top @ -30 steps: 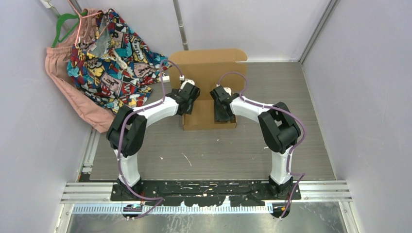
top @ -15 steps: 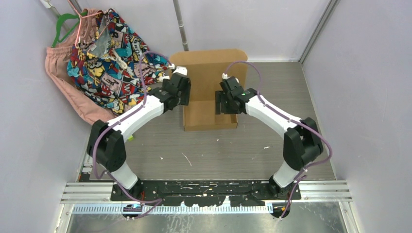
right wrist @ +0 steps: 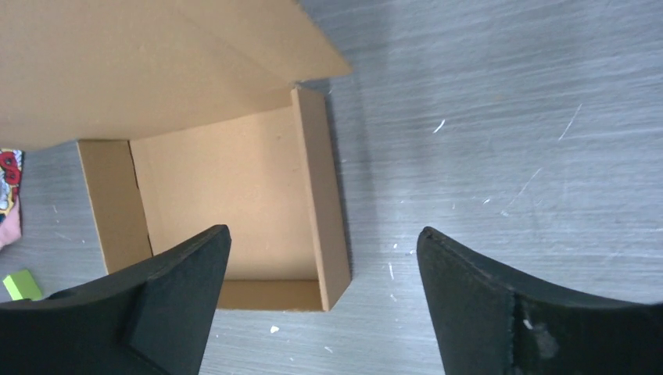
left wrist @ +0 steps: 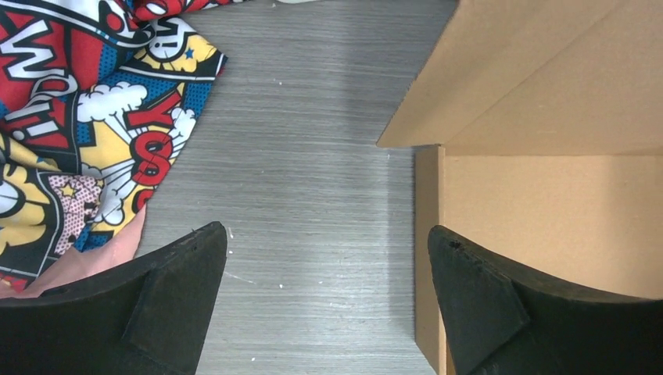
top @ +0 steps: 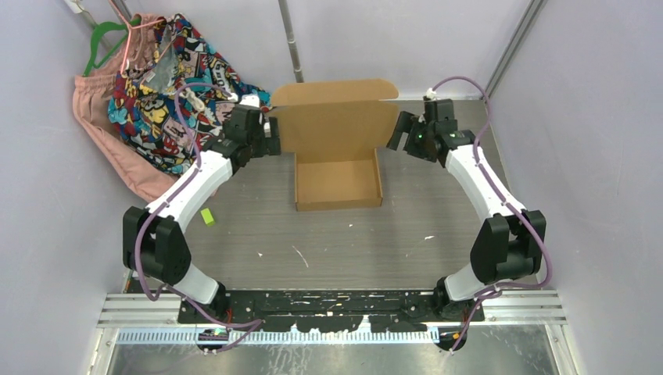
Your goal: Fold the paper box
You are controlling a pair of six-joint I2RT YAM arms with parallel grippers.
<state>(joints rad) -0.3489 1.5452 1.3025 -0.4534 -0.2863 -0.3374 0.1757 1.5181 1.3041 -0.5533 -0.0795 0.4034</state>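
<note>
The paper box (top: 338, 186) is a brown cardboard tray standing open on the grey table, its lid (top: 336, 125) raised at the back. My left gripper (top: 270, 144) hovers by the lid's left edge, open and empty. In the left wrist view the left gripper (left wrist: 327, 229) is over bare table, with the paper box (left wrist: 547, 211) under its right finger (left wrist: 485, 305). My right gripper (top: 399, 133) hovers at the lid's right edge, open and empty. The right wrist view shows the right gripper (right wrist: 322, 233) above the right wall of the paper box (right wrist: 234, 180).
A comic-print cloth (top: 172, 86) and a pink garment (top: 117, 148) are heaped at the back left, close to my left arm. A small green block (top: 206, 216) lies left of the box. Walls close in the table on three sides.
Both grippers have left the inside of the tray, swung outward and back to the lid's two edges, and opened wide. The box has stayed in place.
</note>
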